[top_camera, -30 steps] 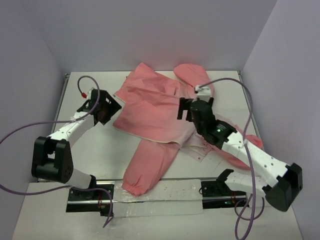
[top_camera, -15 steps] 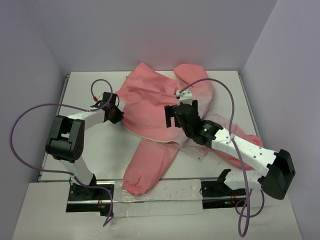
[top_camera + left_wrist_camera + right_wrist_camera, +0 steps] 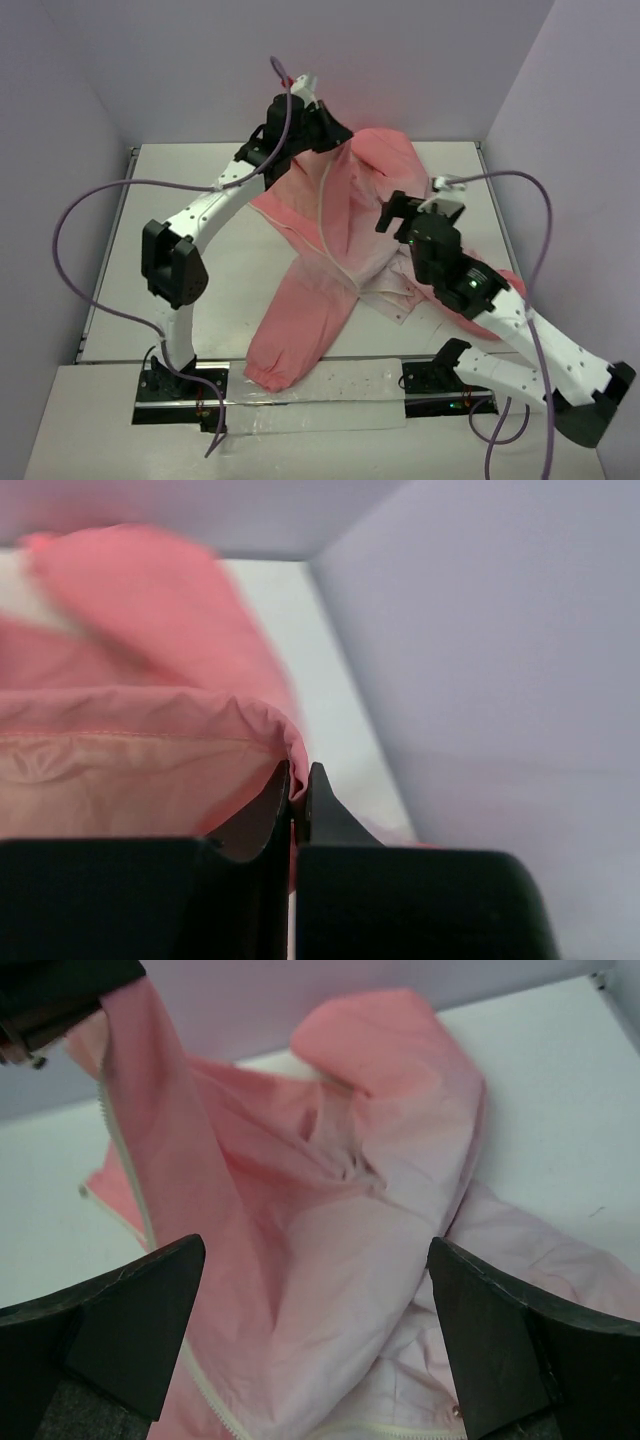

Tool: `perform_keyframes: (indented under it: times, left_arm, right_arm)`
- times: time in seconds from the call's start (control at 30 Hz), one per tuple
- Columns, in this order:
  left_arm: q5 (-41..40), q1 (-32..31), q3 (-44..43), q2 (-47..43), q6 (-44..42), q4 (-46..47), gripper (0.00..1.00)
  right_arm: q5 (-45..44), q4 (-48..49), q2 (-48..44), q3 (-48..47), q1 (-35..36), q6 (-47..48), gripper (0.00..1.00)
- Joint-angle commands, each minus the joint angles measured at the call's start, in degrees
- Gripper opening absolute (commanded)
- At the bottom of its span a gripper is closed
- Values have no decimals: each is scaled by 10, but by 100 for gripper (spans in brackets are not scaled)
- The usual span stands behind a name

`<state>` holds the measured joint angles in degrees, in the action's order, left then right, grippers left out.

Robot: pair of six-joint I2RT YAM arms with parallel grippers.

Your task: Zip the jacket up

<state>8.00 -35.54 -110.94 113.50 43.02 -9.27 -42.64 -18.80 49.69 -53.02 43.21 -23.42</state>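
Left arm: you are stretching it high toward the far wall, with the elbow bent low above its base.
Left gripper: you are pinching it closed, its fingers nearly meeting on a fold of the jacket.
Right arm: you are angling it forward and inward from its base, with the forearm sloping upward.
Right gripper: you are holding it wide open, gripping nothing.

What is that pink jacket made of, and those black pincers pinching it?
The jacket looks like thin, matte woven fabric: it creases and drapes softly. The left gripper seems hard black plastic, smooth and rigid, though painted metal is possible.
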Motion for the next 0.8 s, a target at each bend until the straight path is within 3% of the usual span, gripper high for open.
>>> perform_keyframes:
  times: [0.0, 0.1, 0.13, 0.17, 0.2, 0.33, 0.43, 0.53, 0.63, 0.77]
  left_arm:
    - [155, -19, -150, 112, 53, 28, 3]
    - [191, -19, -301, 203, 58, -82, 62]
    - [185, -17, -308, 205, 46, -108, 81]
    - [178, -15, -292, 193, 33, -122, 95]
    - [169, -11, -250, 162, 18, -124, 99]
    - [50, 10, -57, 12, -28, -110, 99]
    - [-62, 19, 58, -123, -60, -159, 98]
    - [-138, 19, 189, -217, -60, -196, 91]
    - [-121, 14, 383, -328, -11, -169, 89]
    - [-96, -20, 590, -431, 73, -120, 95]
  right_arm:
    - [-99, 6, -99, 47, -7, -58, 99]
    - [-75, 26, -129, 68, -8, -52, 99]
    - [-58, 34, -128, 72, -8, -46, 99]
    - [-43, 40, -124, 74, -8, -41, 99]
    - [-32, 43, -119, 73, -8, -37, 99]
    - [51, 44, -45, 52, -8, -14, 99]
    - [116, 24, 42, 18, -7, 10, 100]
    - [184, -2, 115, -17, -4, 46, 100]
    - [228, -33, 206, -37, 2, 77, 100]
    - [232, -40, 263, -39, 22, 83, 100]
